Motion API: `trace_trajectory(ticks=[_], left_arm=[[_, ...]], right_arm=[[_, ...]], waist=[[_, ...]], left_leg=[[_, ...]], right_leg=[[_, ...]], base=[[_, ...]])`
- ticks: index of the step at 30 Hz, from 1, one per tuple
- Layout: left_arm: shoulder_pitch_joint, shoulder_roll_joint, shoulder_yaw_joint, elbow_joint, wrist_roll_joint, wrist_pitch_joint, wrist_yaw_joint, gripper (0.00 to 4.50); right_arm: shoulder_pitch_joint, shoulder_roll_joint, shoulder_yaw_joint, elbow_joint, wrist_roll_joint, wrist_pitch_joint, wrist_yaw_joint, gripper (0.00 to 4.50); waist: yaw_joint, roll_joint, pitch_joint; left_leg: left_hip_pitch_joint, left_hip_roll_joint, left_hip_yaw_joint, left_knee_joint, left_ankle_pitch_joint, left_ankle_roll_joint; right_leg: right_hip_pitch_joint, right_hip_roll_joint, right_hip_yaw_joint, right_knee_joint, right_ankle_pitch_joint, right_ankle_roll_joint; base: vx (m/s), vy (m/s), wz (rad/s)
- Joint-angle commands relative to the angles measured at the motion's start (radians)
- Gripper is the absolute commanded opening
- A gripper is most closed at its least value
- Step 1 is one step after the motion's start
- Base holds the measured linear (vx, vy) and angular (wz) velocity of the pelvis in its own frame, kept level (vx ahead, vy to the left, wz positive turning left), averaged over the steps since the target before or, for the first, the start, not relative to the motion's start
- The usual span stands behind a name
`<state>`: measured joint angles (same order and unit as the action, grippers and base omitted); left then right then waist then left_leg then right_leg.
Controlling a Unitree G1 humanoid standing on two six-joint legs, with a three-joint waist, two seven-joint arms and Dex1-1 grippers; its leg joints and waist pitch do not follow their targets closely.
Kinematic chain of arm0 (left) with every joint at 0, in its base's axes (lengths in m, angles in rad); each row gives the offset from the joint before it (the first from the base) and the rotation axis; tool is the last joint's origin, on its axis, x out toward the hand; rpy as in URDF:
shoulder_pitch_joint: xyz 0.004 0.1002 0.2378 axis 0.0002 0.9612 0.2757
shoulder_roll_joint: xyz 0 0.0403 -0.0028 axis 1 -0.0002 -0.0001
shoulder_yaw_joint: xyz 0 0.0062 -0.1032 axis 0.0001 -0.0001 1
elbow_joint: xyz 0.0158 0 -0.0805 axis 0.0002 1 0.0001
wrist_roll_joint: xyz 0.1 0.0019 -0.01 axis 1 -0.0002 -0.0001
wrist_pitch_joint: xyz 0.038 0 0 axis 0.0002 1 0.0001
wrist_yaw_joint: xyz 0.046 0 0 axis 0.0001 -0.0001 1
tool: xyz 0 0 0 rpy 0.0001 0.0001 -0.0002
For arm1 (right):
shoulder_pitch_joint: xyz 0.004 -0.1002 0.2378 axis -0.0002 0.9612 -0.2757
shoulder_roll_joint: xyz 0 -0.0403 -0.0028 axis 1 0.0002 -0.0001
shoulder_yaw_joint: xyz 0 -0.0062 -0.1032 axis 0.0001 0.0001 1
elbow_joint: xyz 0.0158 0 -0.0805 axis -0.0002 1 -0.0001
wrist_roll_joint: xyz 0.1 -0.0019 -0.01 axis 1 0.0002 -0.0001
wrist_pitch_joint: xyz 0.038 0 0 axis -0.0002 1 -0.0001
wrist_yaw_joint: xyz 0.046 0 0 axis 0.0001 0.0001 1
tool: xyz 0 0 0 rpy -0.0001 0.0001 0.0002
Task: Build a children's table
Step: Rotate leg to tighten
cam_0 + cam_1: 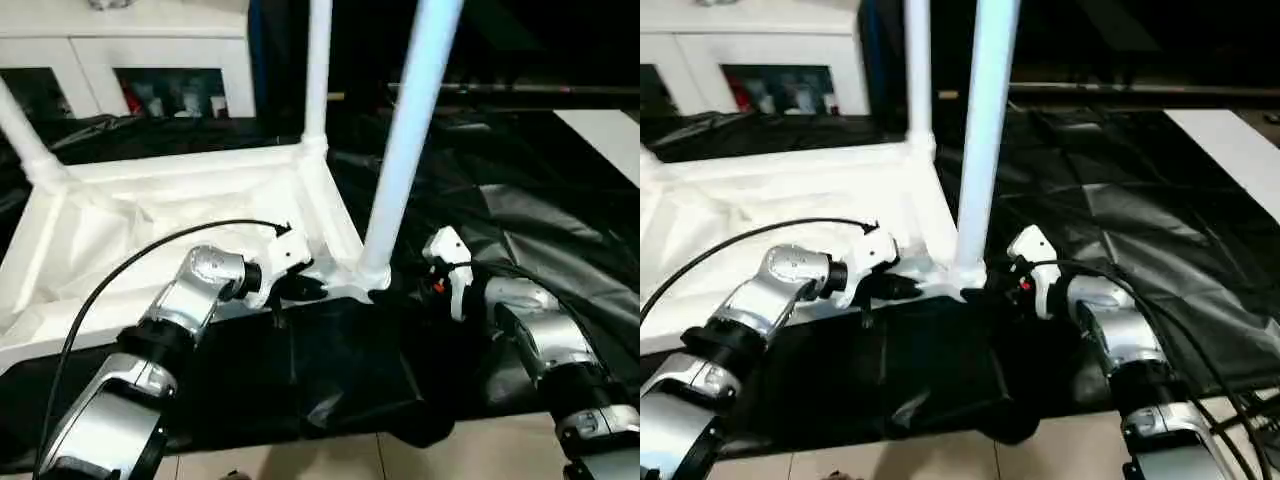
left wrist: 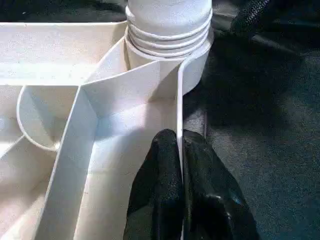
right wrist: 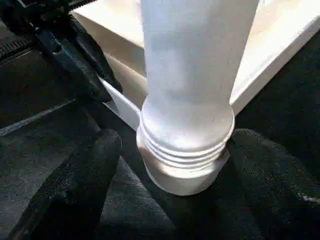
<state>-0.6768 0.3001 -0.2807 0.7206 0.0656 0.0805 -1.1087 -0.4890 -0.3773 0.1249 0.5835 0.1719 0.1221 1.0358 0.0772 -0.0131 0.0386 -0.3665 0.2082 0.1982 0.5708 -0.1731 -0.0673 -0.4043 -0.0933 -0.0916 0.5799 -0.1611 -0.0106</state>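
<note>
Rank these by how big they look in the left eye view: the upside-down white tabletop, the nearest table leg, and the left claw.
1. Tabletop, largest.
2. Nearest table leg; being closest to the camera may flatter it.
3. Left claw, smallest, pinching the tabletop's rim.

The black cloth-covered work table [image 1: 520, 230] carries the upturned white tabletop [image 1: 150, 215].

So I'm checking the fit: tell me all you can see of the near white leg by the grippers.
The near white tubular plastic leg stands upright, its ribbed flared end in the corner socket of the upturned white ribbed tabletop. The right gripper straddles its base, open, fingers apart from it. The left gripper pinches the tabletop's wall beside it.
</note>
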Motion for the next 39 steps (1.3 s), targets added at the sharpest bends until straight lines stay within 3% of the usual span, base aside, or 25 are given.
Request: trace_trajectory(ticks=[1, 2, 9, 23, 24, 27, 28, 34, 39], left_arm=[[0.014, -0.008, -0.019, -0.020, -0.022, -0.003, -0.030, 0.00], [0.017, -0.007, -0.021, -0.027, -0.024, 0.000, -0.035, 0.00], [0.031, -0.006, -0.022, -0.056, -0.024, 0.018, -0.058, 0.00], [0.043, -0.013, -0.028, -0.076, -0.017, 0.033, -0.063, 0.00], [0.043, -0.012, -0.028, -0.075, -0.017, 0.034, -0.063, 0.00], [0.046, -0.010, -0.029, -0.078, -0.017, 0.036, -0.062, 0.00], [0.047, -0.010, -0.029, -0.079, -0.017, 0.037, -0.062, 0.00], [0.050, -0.010, -0.028, -0.082, -0.016, 0.040, -0.062, 0.00], [0.053, -0.009, -0.030, -0.086, -0.016, 0.043, -0.065, 0.00]], right_arm=[[-0.005, -0.001, 0.021, -0.048, 0.019, 0.020, 0.031, 3.81], [-0.003, -0.001, 0.026, -0.059, 0.020, 0.028, 0.039, 3.81], [-0.018, 0.018, 0.034, -0.041, -0.019, -0.002, 0.014, 3.81], [-0.043, 0.046, 0.052, -0.007, -0.052, -0.058, 0.002, 3.81], [-0.044, 0.046, 0.053, -0.004, -0.053, -0.061, 0.002, 3.52], [-0.046, 0.047, 0.053, 0.004, -0.060, -0.071, 0.005, 3.52], [-0.046, 0.047, 0.052, 0.005, -0.061, -0.073, 0.005, 3.27], [-0.050, 0.049, 0.051, 0.020, -0.068, -0.083, 0.001, 2.80], [-0.051, 0.051, 0.051, 0.029, -0.071, -0.092, -0.001, 2.68]], waist=[[0.003, -0.007, -0.058], [0.002, -0.013, -0.059], [0.009, -0.008, -0.060], [0.010, -0.010, -0.062], [0.010, -0.009, -0.062], [0.009, -0.011, -0.062], [0.009, -0.011, -0.061], [0.010, -0.011, -0.063], [0.009, -0.010, -0.063]], left_leg=[[0.014, 0.032, -0.010, -0.058, -0.212, 0.057], [0.012, 0.031, -0.009, -0.058, -0.204, 0.058], [0.013, 0.031, -0.009, -0.057, -0.184, 0.056], [0.013, 0.030, -0.008, -0.055, -0.172, 0.060], [0.014, 0.030, -0.009, -0.055, -0.174, 0.060], [0.014, 0.030, -0.008, -0.055, -0.177, 0.058], [0.014, 0.030, -0.008, -0.055, -0.178, 0.058], [0.013, 0.029, -0.008, -0.053, -0.164, 0.064], [0.014, 0.029, -0.008, -0.053, -0.168, 0.064]], right_leg=[[0.050, -0.056, 0.047, -0.060, -0.257, -0.211], [0.051, -0.055, 0.047, -0.058, -0.241, -0.211], [0.050, -0.056, 0.047, -0.054, -0.217, -0.216], [0.052, -0.055, 0.048, -0.049, -0.184, -0.222], [0.052, -0.056, 0.048, -0.049, -0.190, -0.221], [0.052, -0.056, 0.048, -0.050, -0.201, -0.218], [0.052, -0.056, 0.048, -0.051, -0.205, -0.218], [0.053, -0.054, 0.048, -0.047, -0.181, -0.222], [0.052, -0.055, 0.048, -0.047, -0.184, -0.224]], base=[[0.000, 0.000, 0.00], [0.000, 0.000, 0.00], [0.000, 0.000, 0.00], [0.000, 0.000, 0.00], [0.000, 0.000, 0.00], [0.000, 0.000, 0.00], [0.000, 0.000, 0.00], [0.000, 0.000, 0.00], [0.000, 0.000, 0.00]])
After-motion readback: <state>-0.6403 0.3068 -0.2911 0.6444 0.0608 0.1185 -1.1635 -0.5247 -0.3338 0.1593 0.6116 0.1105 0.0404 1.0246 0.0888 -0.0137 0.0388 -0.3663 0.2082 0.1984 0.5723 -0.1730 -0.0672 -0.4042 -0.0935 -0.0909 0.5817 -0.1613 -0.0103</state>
